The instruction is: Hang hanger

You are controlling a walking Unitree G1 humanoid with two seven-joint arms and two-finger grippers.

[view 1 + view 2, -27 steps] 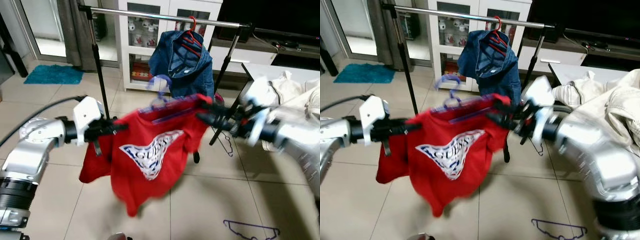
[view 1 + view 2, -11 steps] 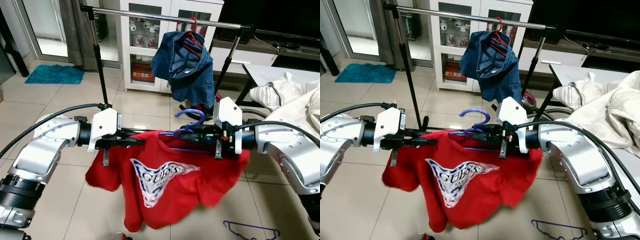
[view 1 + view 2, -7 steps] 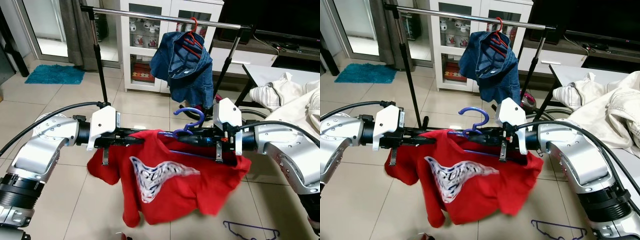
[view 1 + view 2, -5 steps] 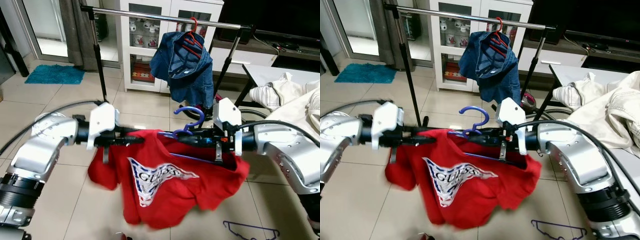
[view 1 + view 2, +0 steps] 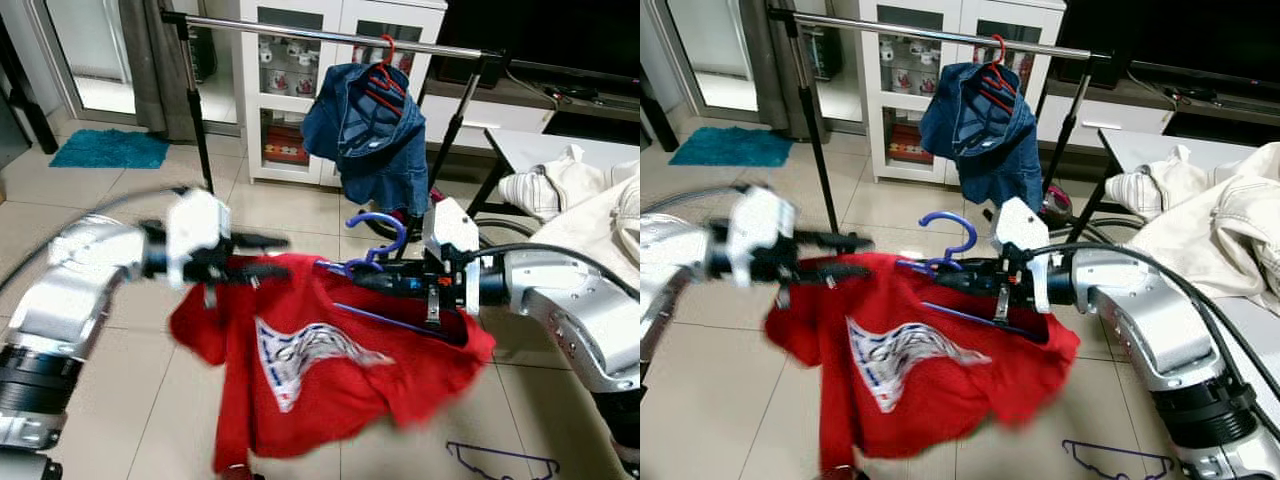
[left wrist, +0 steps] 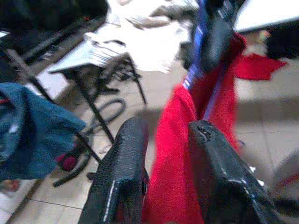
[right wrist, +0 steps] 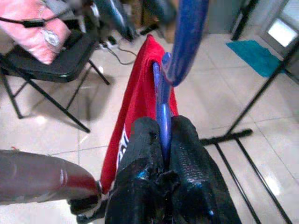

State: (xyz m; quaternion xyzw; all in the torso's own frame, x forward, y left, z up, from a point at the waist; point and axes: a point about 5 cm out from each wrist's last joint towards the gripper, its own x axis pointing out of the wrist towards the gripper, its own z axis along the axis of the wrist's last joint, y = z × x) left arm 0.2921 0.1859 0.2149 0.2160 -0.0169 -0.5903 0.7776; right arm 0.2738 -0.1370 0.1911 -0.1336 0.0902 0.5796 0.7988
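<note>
1. You see a red T-shirt [image 5: 330,350] with a white-and-blue print.
2. Its hanger [image 5: 372,228] is blue-purple.
3. The denim jacket [image 5: 365,135] is blue, on a red hanger [image 5: 385,48].
4. The mat [image 5: 110,149] is teal.

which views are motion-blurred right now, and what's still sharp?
Left eye and right eye views: the left arm and left gripper smear, as does the red T-shirt; the right gripper, blue hanger and clothes rail are crisp. Left wrist view: soft all over, fingers included. Right wrist view: fingers on the hanger fairly sharp, background soft.
</note>
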